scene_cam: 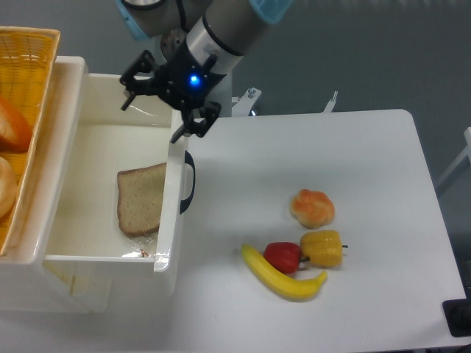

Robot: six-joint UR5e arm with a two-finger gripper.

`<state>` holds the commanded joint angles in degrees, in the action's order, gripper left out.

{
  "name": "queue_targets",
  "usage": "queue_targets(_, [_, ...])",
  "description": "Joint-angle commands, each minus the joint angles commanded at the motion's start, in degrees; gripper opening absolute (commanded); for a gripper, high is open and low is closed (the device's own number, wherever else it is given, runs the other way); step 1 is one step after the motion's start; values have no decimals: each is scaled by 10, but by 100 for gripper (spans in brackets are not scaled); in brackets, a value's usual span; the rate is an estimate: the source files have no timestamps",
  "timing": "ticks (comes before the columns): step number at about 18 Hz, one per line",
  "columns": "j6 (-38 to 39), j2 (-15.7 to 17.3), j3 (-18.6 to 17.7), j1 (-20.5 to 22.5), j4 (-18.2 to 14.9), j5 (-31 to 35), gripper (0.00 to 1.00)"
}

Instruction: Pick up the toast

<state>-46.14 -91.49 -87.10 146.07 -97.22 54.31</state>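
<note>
- Since the toast (140,198) lies flat on the floor of the white bin (71,140), tight against the bin's right wall, it's not in anyone's grip right now.
- The gripper (157,99) hangs above the bin's far right corner, jaws spread wide, nothing between them.
- I'd guess the toast is light, thin and a bit floppy, with slippery wrap, so pinch gently.
- Best hold is probably the edge facing the bin's middle, since the wall blocks the other side.
- Bun (313,208) and banana (283,277) sit well right of the bin.
</note>
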Motion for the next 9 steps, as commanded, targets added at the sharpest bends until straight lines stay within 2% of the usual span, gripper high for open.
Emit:
queue_targets(4, [-29,-1,0,23,35,70,100])
queue_targets(9, [-55,-4,0,48,74,120,100])
